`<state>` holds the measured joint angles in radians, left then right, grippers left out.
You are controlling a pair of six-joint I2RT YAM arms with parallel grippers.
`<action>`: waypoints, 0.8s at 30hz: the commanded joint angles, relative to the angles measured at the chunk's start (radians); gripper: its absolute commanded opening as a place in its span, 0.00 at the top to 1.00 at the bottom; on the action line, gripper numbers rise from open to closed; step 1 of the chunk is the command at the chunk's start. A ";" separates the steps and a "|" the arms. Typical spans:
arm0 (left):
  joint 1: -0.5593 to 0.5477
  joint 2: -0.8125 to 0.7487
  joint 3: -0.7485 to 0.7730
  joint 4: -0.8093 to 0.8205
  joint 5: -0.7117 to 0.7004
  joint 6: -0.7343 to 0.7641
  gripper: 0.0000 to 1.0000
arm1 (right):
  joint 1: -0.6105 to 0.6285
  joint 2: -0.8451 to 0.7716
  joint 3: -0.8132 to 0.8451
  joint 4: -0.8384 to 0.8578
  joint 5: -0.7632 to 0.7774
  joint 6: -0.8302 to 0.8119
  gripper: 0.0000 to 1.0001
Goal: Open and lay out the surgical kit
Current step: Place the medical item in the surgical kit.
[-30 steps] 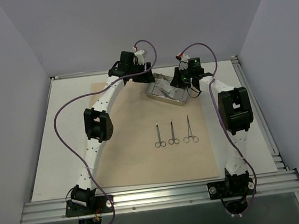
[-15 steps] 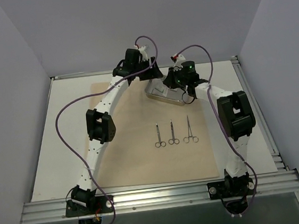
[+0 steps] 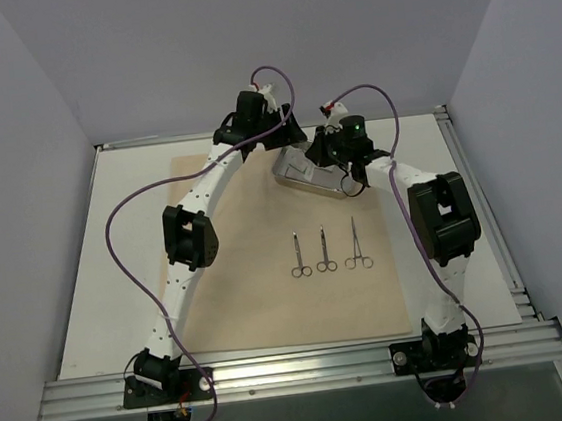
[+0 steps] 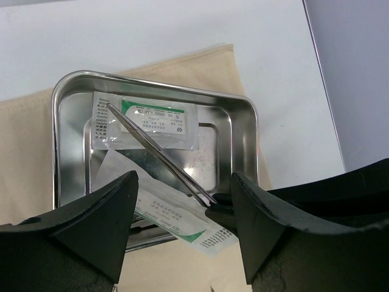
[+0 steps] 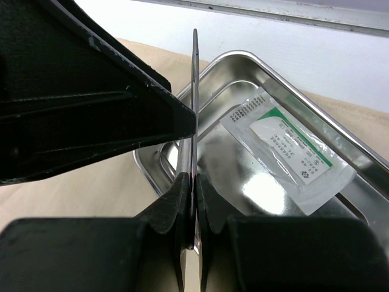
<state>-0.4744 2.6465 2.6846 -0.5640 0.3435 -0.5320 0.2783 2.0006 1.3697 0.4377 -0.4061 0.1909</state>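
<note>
The surgical kit's beige cloth lies spread flat, with three scissor-handled clamps laid side by side on it. At its far end stands the steel tray, which holds two white packets. The tweezers slant across the tray. My right gripper is shut on their near end, and their thin blade rises edge-on from the pinch. My left gripper hangs open above the tray's left end, with nothing between its fingers. In the top view both grippers crowd over the tray.
The left gripper's black finger fills the left side of the right wrist view, close to the tweezers. White table borders the cloth, with a metal rail along the near edge and grey walls on three sides.
My right gripper has shifted left, from the tray's right end to over its middle. The left gripper has edged slightly right toward it and stays open.
</note>
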 commanded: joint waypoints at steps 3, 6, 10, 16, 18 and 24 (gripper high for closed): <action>-0.003 0.007 0.023 0.058 -0.026 -0.026 0.30 | 0.002 -0.076 0.006 0.072 -0.010 0.007 1.00; -0.006 0.015 0.027 0.076 -0.028 -0.031 0.33 | 0.005 -0.074 0.005 0.075 -0.016 0.010 1.00; -0.009 0.026 0.029 0.098 -0.021 -0.043 0.37 | 0.007 -0.069 0.002 0.087 -0.025 0.015 1.00; -0.013 0.050 0.035 0.116 -0.026 -0.059 0.38 | 0.009 -0.063 0.003 0.090 -0.028 0.005 1.00; -0.012 0.064 0.043 0.118 -0.029 -0.063 0.38 | 0.010 -0.062 0.006 0.084 -0.030 -0.004 1.00; -0.013 0.090 0.060 0.144 -0.024 -0.088 0.47 | 0.007 -0.043 0.014 0.070 -0.037 -0.019 1.00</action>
<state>-0.4839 2.7251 2.6904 -0.4843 0.3218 -0.6014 0.2825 2.0006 1.3682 0.4572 -0.4229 0.1867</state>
